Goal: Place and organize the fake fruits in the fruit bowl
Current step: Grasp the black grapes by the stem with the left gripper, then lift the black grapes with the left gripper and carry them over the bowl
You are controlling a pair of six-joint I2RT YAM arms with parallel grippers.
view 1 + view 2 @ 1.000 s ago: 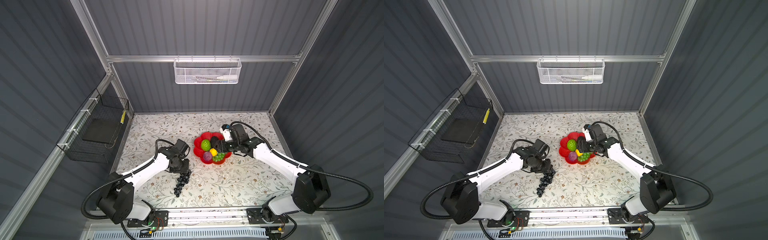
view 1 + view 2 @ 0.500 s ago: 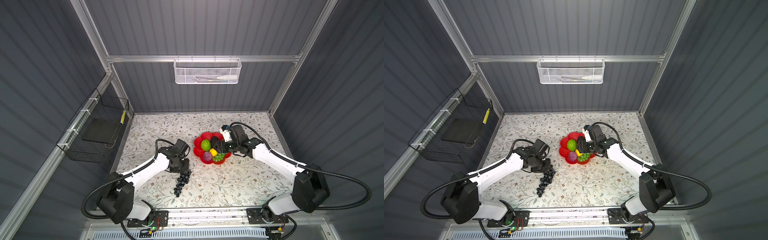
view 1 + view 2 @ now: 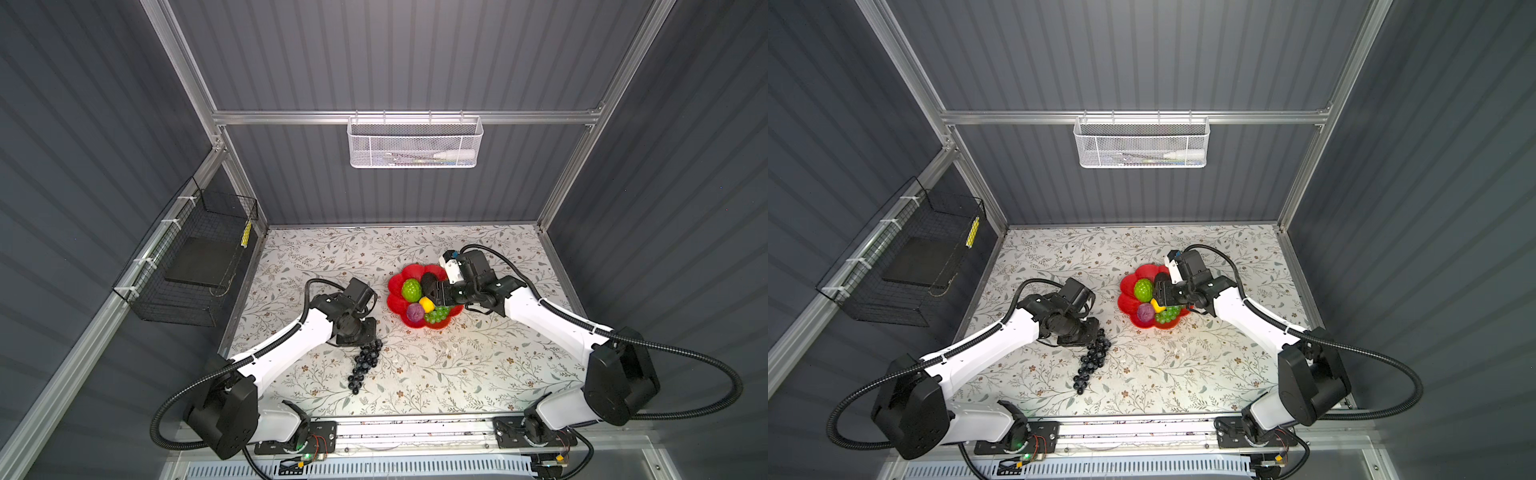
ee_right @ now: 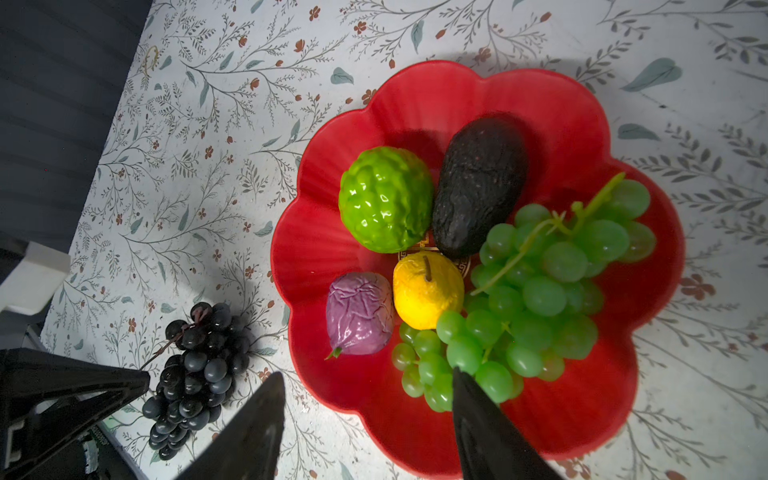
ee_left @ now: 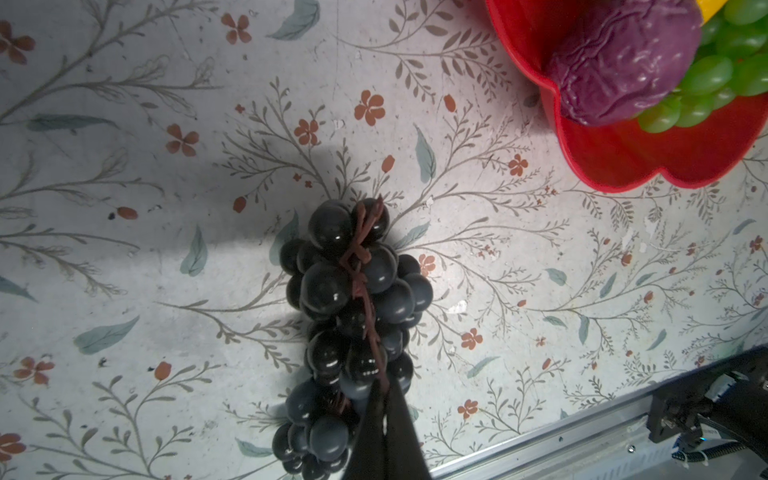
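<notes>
The left pincer [image 5: 384,388] is clenched on the stem of the dark purple grape bunch [image 5: 332,286], which is seen lying on the counter [image 5: 166,124] near the fruit bowl [image 4: 436,95]. The right pincer [image 4: 366,374] is held released over that bowl's edge, beside the green grape bunch [image 4: 540,286].

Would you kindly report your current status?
Left gripper shut on dark grape bunch stem; bunch lying on table. Right gripper open above fruit bowl, possibly blocking the drop.
</notes>
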